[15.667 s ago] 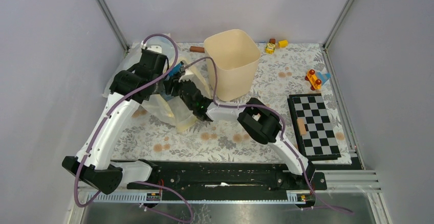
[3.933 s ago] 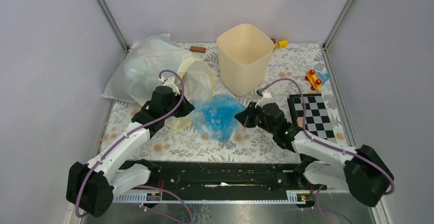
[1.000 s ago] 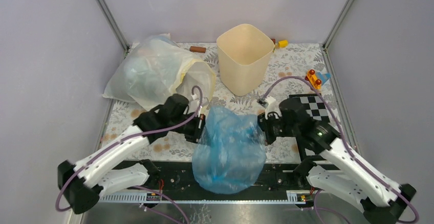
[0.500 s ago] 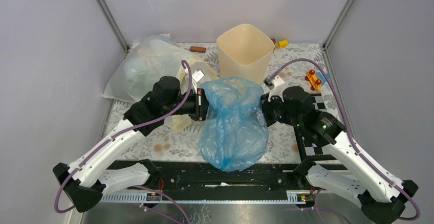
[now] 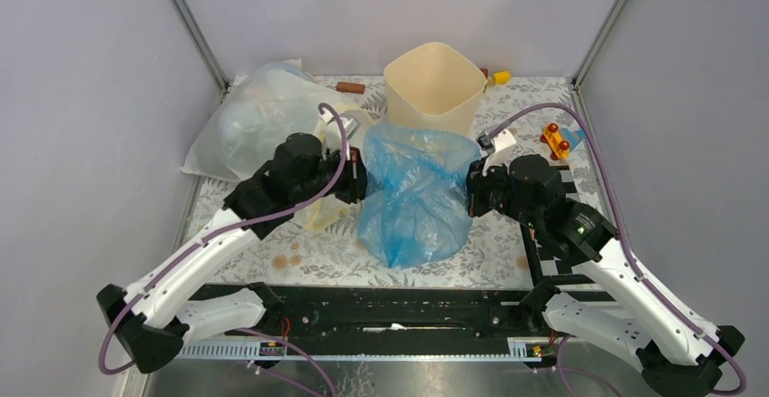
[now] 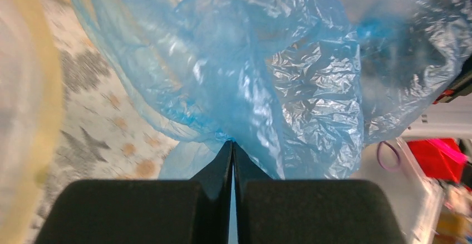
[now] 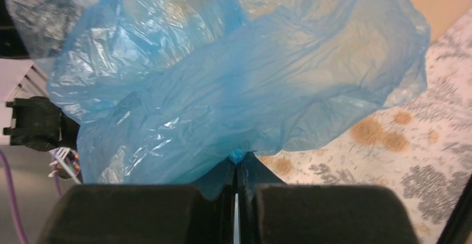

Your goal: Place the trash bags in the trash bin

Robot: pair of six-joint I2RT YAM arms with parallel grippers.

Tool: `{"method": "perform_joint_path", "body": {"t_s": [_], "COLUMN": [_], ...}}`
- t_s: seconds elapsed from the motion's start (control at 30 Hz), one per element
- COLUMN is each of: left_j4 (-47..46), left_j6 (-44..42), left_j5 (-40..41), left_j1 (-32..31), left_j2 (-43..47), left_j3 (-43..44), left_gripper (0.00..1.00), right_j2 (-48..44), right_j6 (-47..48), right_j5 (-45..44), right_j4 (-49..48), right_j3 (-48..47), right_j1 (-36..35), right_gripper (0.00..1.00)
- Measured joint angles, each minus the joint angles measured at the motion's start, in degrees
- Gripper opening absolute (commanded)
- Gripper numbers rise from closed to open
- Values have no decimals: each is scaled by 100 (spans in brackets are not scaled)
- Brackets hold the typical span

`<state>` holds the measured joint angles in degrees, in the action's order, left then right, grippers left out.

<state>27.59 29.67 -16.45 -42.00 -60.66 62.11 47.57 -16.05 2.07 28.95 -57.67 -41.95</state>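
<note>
Top external view: we hold the light-blue trash bag (image 5: 415,193) up between both arms. Its upper edge is stretched from the left gripper (image 5: 355,175) to the right gripper (image 5: 472,188), and its body sags toward the floral tablecloth (image 5: 308,252). We cannot tell whether the bottom touches the cloth

- Position: the bag hangs just in front of the cream trash bin (image 5: 413,107), its top edge close to the bin's near wall. None of it is inside the mouth yet
- Left wrist view: jaws pressed together, a gathered fold of blue film pinched at the tips
- Right wrist view: same, jaws pressed tight on a fold at the opposite side
- Large clear and pale-yellow bag (image 5: 258,116) lies beyond the left arm, apart from the blue one

Handling, as we judge it: the film is very light, limp and crinkly, with no stiffness. It will billow and trail behind any move. It looks slick, so a thin pinch may slip, and pulling the two sides apart hard could tear it. A bunched fold near the upper edge, one on each side as now, seems the best hold. We reckon the hanging body must clear the bin's rim before we lower it in
</note>
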Motion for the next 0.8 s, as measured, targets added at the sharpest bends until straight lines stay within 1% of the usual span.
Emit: {"method": "perform_joint_path", "body": {"t_s": [0.13, 0.23, 0.33, 0.43, 0.5, 0.57, 0.67, 0.8], "left_j4": [-494, -1169, -2238, -3287, -3788, -4024, -4201, -4273], "left_j6": [-601, -1161, -1851, -2743, -3438, -4148, -5121, -6140], "left_j5": [518, 734, 872, 964, 964, 960, 962, 994], "left_j1": [2, 4, 4, 4, 4, 4, 4, 4], "left_j2": [514, 925, 1231, 1279, 1067, 647, -168, -1056], "left_j3": [2, 0, -129, -304, -234, 59, 754, 1478], "left_gripper": [0, 0, 0, 0, 0, 0, 0, 0], "right_j2": [44, 63, 61, 190, 514, 955, 1969, 2885], "right_j6": [393, 1049, 1801, 2603, 3128, 3620, 4503, 5431], "right_j5": [-157, -87, -160, -439, -730, -1005, -1510, -2011], "right_j4": [-417, -988, -1915, -2973, -3495, -3834, -4461, -5084], "right_j3": [-57, -59, 26, 153, 20, -393, -1311, -2085], "right_j1": [0, 0, 0, 0, 0, 0, 0, 46], "right_gripper": [2, 0, 0, 0, 0, 0, 0, 0]}}
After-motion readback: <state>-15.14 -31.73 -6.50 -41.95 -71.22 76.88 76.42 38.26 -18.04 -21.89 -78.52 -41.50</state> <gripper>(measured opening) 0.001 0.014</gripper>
